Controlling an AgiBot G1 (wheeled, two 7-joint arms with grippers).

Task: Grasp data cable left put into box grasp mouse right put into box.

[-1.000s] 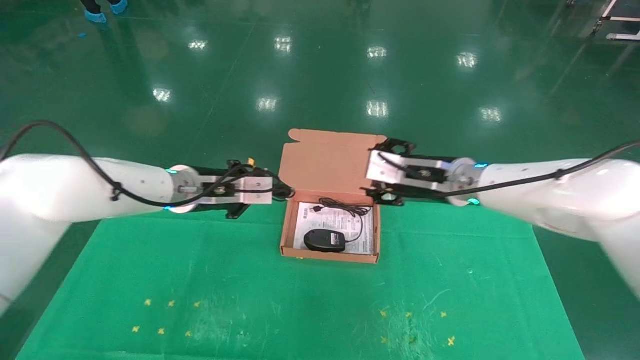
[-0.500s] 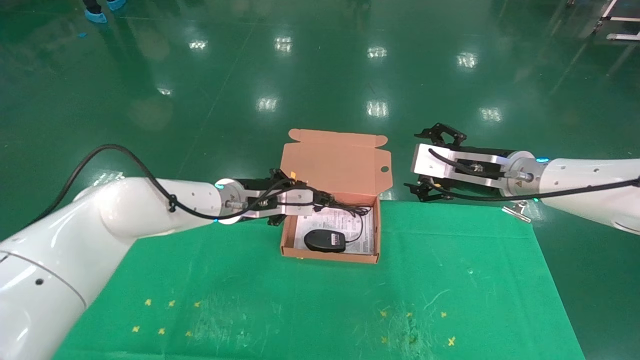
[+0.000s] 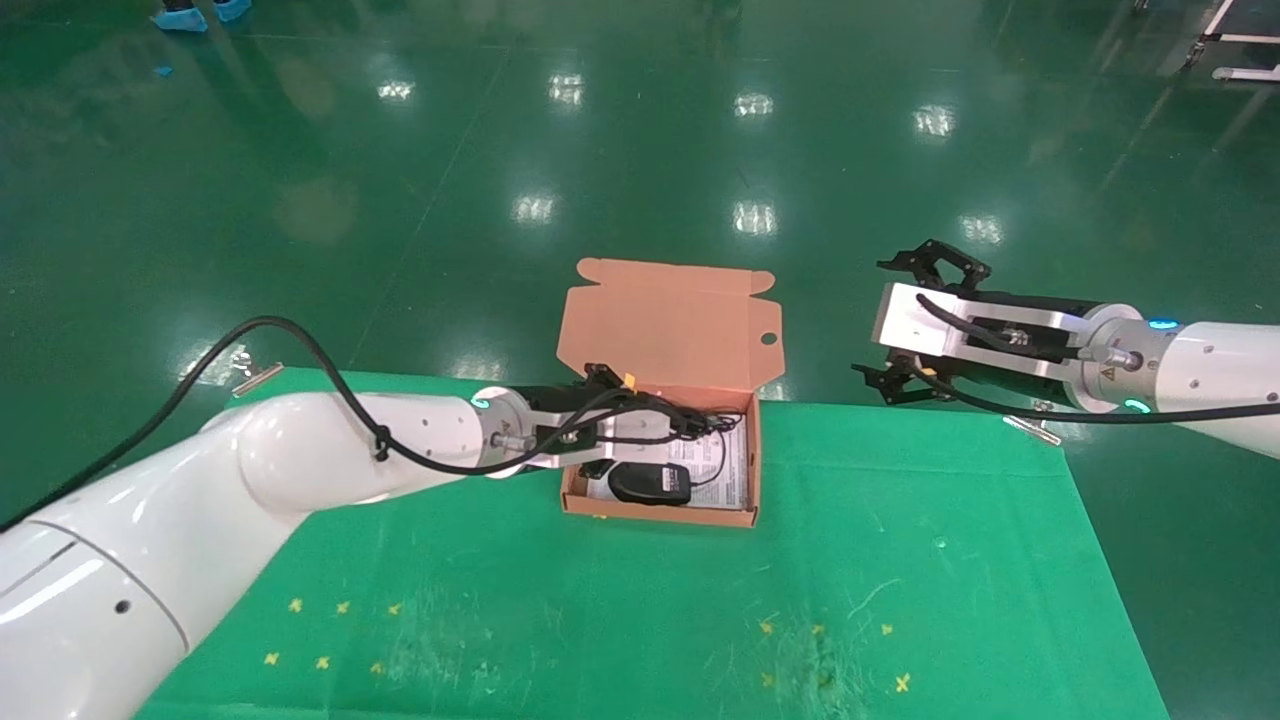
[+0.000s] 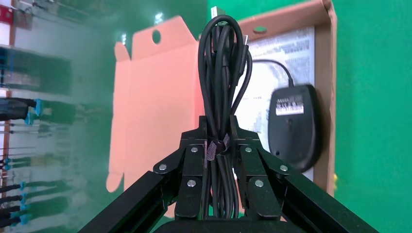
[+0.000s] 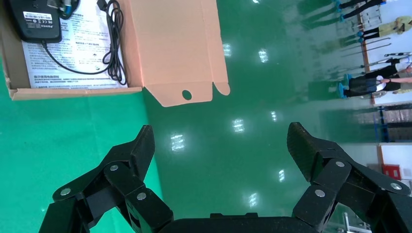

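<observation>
1. The data cable [image 4: 221, 92], a long black bundle of loops, is clamped between the fingers of the left hand [image 4: 219, 145] (a small strap binds it at the grip) and sticks out past them over the box [image 3: 742, 470].
2. In the head view the left hand [image 3: 690, 422] reaches over the open box from its left side; whether the cable touches the box floor I cannot tell.
3. The mouse [image 3: 650, 483] lies inside the box on the white printed sheet [image 5: 73, 63], its cord [image 5: 114, 43] coiled beside it.
4. The box sits on the green desk [image 3: 900, 600], lid flap [image 3: 670, 325] standing open.
5. The right hand [image 5: 221, 145] hovers well to the box's right, spread wide and empty.
</observation>
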